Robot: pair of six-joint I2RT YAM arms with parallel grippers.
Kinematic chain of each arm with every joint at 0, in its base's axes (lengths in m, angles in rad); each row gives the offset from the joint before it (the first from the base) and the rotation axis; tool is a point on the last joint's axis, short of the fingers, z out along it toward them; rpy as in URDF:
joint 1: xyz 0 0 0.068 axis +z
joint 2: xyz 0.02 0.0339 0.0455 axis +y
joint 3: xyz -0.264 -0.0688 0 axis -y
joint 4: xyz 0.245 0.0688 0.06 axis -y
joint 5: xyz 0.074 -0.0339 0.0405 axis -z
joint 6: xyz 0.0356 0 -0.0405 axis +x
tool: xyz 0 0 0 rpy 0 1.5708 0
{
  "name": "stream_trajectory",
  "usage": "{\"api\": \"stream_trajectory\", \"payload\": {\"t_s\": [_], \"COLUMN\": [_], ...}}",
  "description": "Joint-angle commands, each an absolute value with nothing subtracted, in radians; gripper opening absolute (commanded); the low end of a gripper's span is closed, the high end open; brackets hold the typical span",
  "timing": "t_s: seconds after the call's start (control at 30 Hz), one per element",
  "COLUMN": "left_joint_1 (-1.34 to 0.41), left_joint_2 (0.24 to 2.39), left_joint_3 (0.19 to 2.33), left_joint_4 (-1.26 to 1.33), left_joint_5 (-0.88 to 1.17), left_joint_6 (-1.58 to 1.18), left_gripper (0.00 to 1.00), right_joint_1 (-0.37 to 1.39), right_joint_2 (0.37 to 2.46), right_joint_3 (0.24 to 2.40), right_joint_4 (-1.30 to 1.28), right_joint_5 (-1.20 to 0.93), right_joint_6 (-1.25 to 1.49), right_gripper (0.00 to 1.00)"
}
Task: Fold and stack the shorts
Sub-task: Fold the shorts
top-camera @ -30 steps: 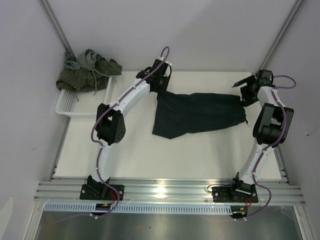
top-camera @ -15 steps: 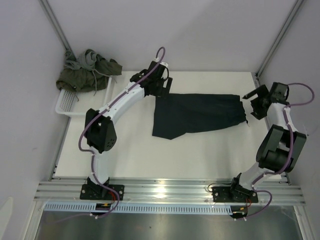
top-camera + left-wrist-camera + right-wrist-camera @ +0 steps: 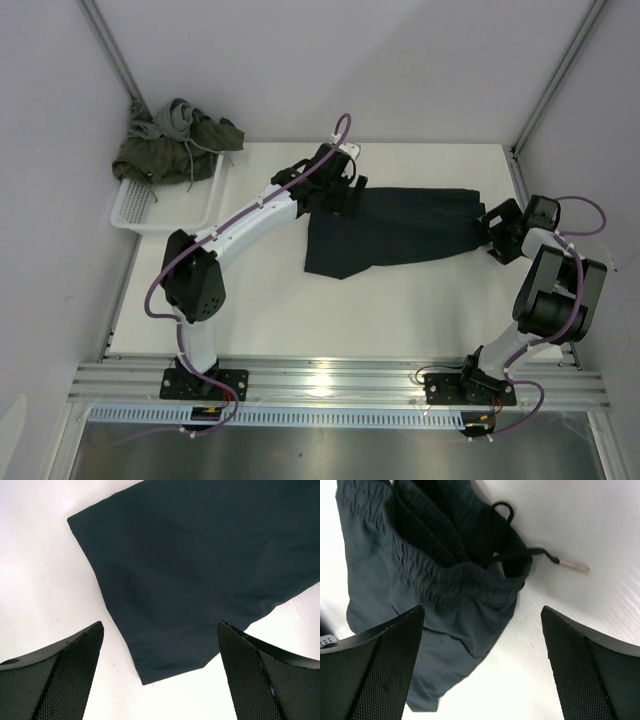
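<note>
White bench (image 3: 260, 300) surface, pale walls on three sides. The dark navy shorts (image 3: 400, 230) lie spread flat across the far middle of the bench, long axis running left to right. The waistband (image 3: 455, 580) is at the right end, gathered and wrinkled, with the drawstring (image 3: 506, 527) trailing onto the bench and its metal tip lying clear of the cloth. The leg hem is at the left end, one corner pointing toward the near edge.

The left tool (image 3: 160, 625) is above the left end of the navy shorts, fingers spread wide. In the left wrist view the hem corner sits between the two fingers, with no cloth pinched. The right tool (image 3: 482, 610) is at the right end, just beside the waistband, fingers likewise spread wide and gripping nothing.

The white mesh basket (image 3: 135, 210) stands at the far left edge of the bench, well apart from the navy shorts. The olive green shorts (image 3: 165, 158) are heaped in it, unfolded, with the light grey shorts (image 3: 175, 115) bunched on top toward the wall.
</note>
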State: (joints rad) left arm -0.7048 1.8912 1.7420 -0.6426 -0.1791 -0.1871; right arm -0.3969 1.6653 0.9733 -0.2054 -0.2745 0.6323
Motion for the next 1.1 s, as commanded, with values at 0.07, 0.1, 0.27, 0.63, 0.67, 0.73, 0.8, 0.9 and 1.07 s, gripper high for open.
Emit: {"api": "stream_trajectory", "payload": {"t_s": [0.07,0.1,0.27,0.63,0.67,0.73,0.8,0.9,1.07], "left_joint_1": [-0.703,-0.703,-0.701,-0.703,-0.703,-0.710,-0.724,-0.747,-0.788], "left_joint_2": [1.871,1.868,1.847,1.802,1.801,1.798,1.795,1.786,1.782], "left_joint_3": [1.743,1.741,1.720,1.669,1.669,1.664,1.663,1.654,1.618], "left_joint_4": [-0.609,-0.611,-0.611,-0.609,-0.607,-0.604,-0.607,-0.595,-0.546], "left_joint_5": [-0.164,-0.164,-0.173,-0.176,-0.173,-0.170,-0.179,-0.183,-0.147], "left_joint_6": [-0.207,-0.206,-0.199,-0.195,-0.196,-0.195,-0.187,-0.176,-0.150], "left_gripper": [0.95,0.95,0.95,0.95,0.95,0.95,0.95,0.95,0.95], "right_joint_1": [-0.390,-0.387,-0.357,-0.296,-0.287,-0.258,-0.233,-0.151,0.087], "right_joint_2": [1.700,1.712,1.796,1.842,1.829,1.770,1.689,1.552,1.350], "right_joint_3": [0.943,0.946,0.973,0.967,0.954,0.913,0.875,0.789,0.677], "right_joint_4": [-0.012,-0.009,0.031,0.051,0.048,0.022,-0.009,-0.090,-0.173], "right_joint_5": [-0.255,-0.253,-0.244,-0.173,-0.163,-0.129,-0.092,-0.019,0.078], "right_joint_6": [0.667,0.670,0.709,0.761,0.759,0.758,0.761,0.768,0.766], "right_gripper": [1.00,0.99,0.99,0.33,0.23,0.12,0.00,0.00,0.68]}}
